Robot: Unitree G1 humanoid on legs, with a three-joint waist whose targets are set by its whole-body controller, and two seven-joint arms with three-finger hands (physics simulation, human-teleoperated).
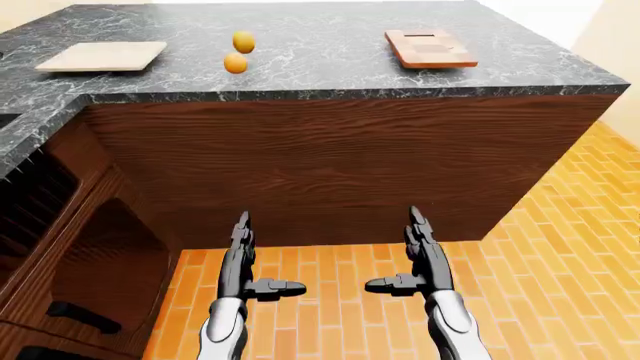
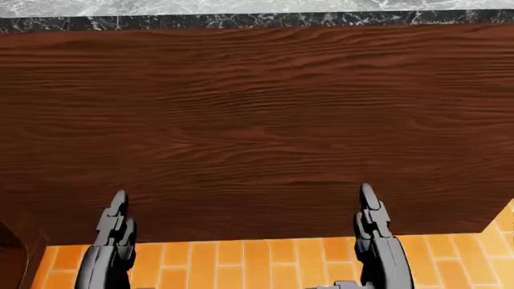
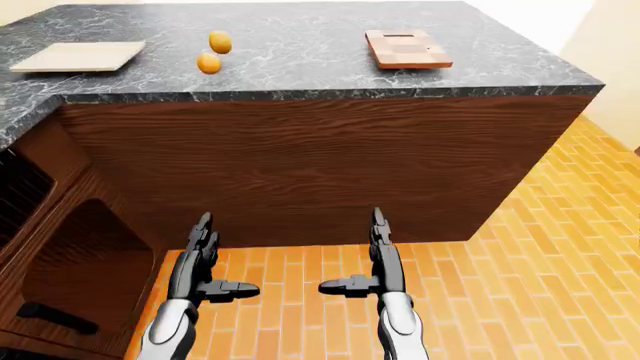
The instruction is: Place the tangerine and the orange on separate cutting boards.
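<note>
Two orange fruits lie close together on the dark marble counter (image 1: pixel 330 52): one fruit (image 1: pixel 235 63) nearer the counter's edge, the other fruit (image 1: pixel 243 41) just above it in the left-eye view. Which is the tangerine I cannot tell. A pale cutting board (image 1: pixel 103 56) lies at the left, a reddish-brown checkered cutting board (image 1: pixel 430 48) at the right. My left hand (image 1: pixel 245 262) and right hand (image 1: pixel 412 259) hang low over the floor, fingers straight and open, holding nothing, far below the countertop.
The counter's tall dark wood side panel (image 1: pixel 340 165) faces me and fills the head view. Orange brick-pattern floor (image 1: pixel 560 255) spreads below and to the right. At the left, a dark wood cabinet (image 1: pixel 90 262) with a black handle (image 1: pixel 80 315) juts out.
</note>
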